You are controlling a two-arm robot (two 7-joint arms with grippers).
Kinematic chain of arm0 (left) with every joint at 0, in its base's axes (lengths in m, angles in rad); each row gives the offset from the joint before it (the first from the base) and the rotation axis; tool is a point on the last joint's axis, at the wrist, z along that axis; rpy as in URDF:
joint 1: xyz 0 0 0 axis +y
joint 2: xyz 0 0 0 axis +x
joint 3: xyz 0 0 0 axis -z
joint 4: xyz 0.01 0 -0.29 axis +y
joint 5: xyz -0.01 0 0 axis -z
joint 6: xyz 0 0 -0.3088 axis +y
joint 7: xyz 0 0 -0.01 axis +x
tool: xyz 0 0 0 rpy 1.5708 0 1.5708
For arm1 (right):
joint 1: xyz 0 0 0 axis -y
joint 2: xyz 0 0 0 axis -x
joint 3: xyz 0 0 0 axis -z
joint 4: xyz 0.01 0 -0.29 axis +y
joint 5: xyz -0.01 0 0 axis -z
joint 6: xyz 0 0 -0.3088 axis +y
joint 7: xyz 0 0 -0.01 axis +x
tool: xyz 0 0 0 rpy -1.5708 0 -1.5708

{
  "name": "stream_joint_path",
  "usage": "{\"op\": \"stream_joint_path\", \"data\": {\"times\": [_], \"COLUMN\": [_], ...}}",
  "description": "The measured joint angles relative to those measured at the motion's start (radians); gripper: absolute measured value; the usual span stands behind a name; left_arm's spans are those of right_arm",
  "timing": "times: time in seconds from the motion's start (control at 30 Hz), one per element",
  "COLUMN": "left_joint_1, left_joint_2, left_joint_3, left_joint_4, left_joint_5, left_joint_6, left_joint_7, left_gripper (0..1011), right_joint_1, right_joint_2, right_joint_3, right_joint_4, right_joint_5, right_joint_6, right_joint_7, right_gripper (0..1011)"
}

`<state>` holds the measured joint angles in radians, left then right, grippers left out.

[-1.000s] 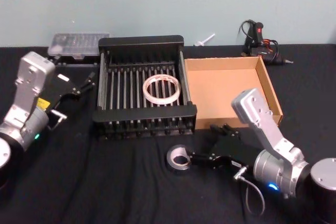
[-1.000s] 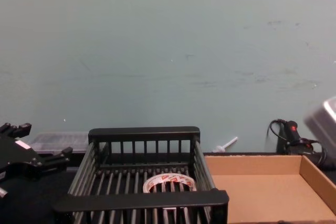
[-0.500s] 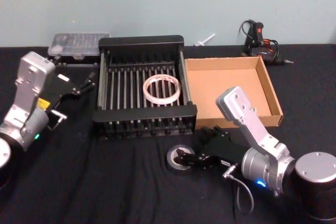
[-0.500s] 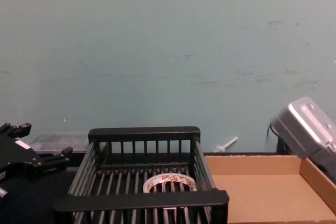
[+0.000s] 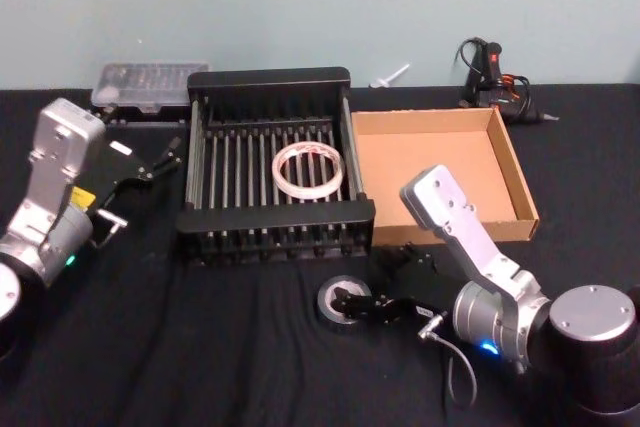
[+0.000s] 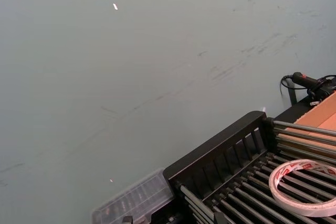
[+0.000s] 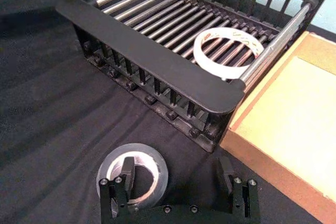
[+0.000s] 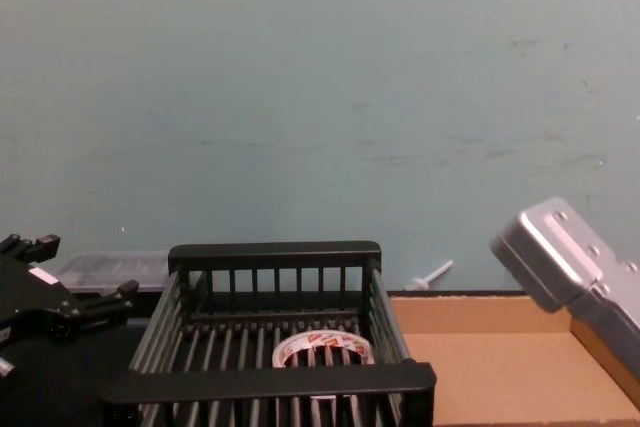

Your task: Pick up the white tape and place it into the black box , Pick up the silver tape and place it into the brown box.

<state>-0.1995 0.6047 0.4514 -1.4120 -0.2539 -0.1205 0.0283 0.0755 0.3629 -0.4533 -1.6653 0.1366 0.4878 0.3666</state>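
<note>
The silver tape (image 5: 340, 303) (image 7: 133, 174) lies flat on the black cloth in front of the black box (image 5: 270, 218) (image 7: 152, 52) (image 8: 275, 379). My right gripper (image 5: 378, 282) (image 7: 176, 178) is low over it and open; one finger (image 7: 126, 173) stands inside the roll's core, the other well outside toward the brown box (image 5: 430, 172) (image 7: 283, 121) (image 8: 500, 372). The white tape (image 5: 308, 169) (image 7: 228, 51) (image 8: 322, 349) (image 6: 307, 186) rests flat on the black box's bars. My left gripper (image 5: 160, 160) (image 8: 85, 297) hangs open, parked left of the black box.
A clear plastic case (image 5: 150, 84) (image 6: 134, 200) sits behind the black box's left corner. A glue gun with cables (image 5: 490, 72) (image 6: 310, 81) lies at the back right, a small white object (image 5: 390, 75) behind the boxes. The brown box holds nothing.
My right gripper has slid left and down onto the silver tape, so one finger now sits in its core. The left arm and white tape have not moved.
</note>
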Motion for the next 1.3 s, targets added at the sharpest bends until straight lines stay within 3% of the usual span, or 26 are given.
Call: {"op": "stream_joint_path", "data": {"times": [0.83,1.0,1.3], "left_joint_1": [0.000,0.000,0.000], "left_joint_2": [0.000,0.000,0.000], "left_joint_3": [0.000,0.000,0.000], "left_joint_4": [0.000,0.000,0.000], "left_joint_5": [0.000,0.000,0.000], "left_joint_6": [0.000,0.000,0.000], "left_joint_7": [0.000,0.000,0.000], "left_gripper": [1001,1001,1001], "right_joint_1": [0.009,0.008,0.008], "right_joint_2": [-0.013,-0.013,-0.012], "right_joint_3": [-0.001,-0.001,-0.001], "right_joint_4": [0.018,0.018,0.017], "right_joint_5": [-0.014,-0.014,-0.013], "right_joint_6": [0.013,0.013,0.012], "right_joint_7": [0.006,0.006,0.007], "right_gripper": [994,904,628]}}
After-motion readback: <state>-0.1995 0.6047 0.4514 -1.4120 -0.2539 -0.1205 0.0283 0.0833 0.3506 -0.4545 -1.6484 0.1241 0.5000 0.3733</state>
